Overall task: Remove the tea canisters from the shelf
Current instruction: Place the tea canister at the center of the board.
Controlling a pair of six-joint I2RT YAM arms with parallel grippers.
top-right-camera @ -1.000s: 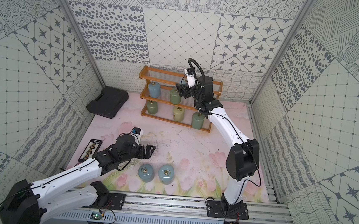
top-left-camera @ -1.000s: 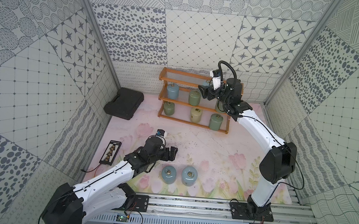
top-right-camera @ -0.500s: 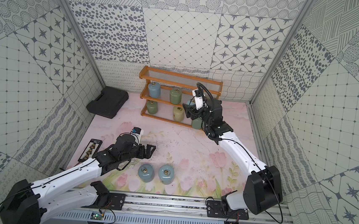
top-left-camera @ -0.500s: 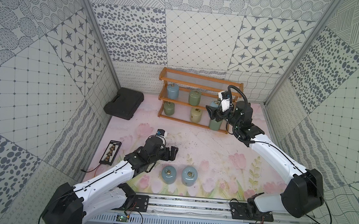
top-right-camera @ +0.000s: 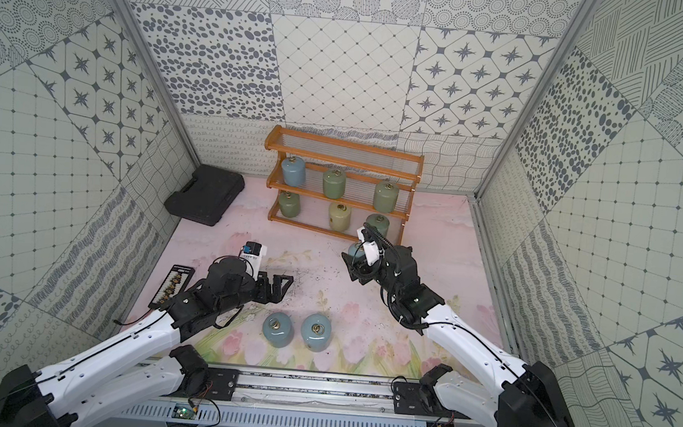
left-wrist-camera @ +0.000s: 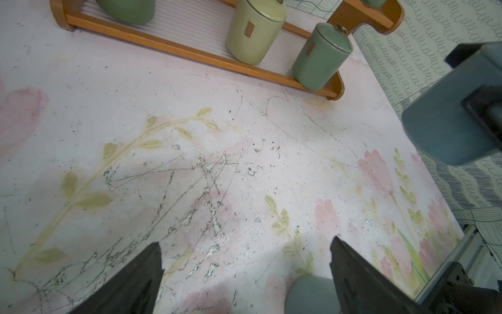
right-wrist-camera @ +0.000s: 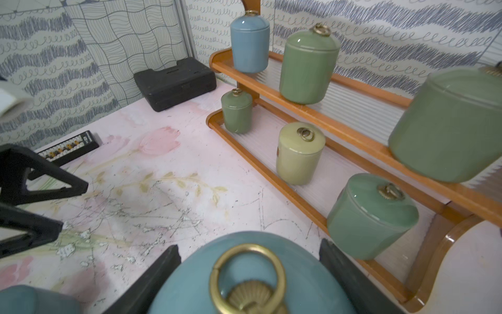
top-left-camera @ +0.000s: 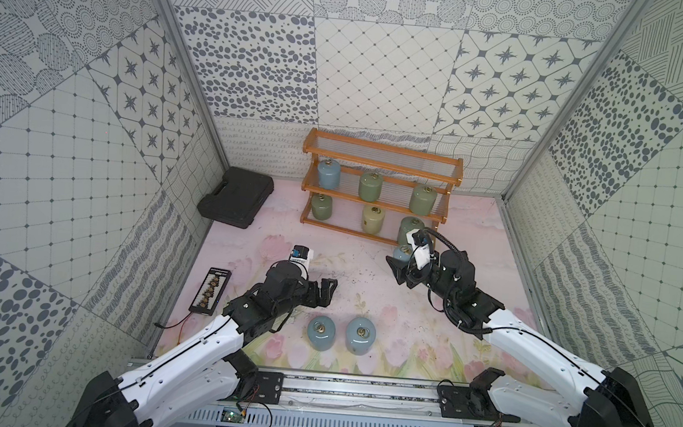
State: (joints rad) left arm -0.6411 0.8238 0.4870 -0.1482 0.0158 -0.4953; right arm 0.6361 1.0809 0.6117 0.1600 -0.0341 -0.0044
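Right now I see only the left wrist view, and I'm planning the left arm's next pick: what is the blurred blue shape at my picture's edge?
Observer: A pale blue canister, clamped in the right tool, in front of the shelf.
Operator: What stands on the middle tier?
Observer: Three: a blue canister, a green canister, a second green canister.
Operator: How many are already down on the mat?
Observer: Two, both pale blue, upright, side by side: a standing canister and its twin.
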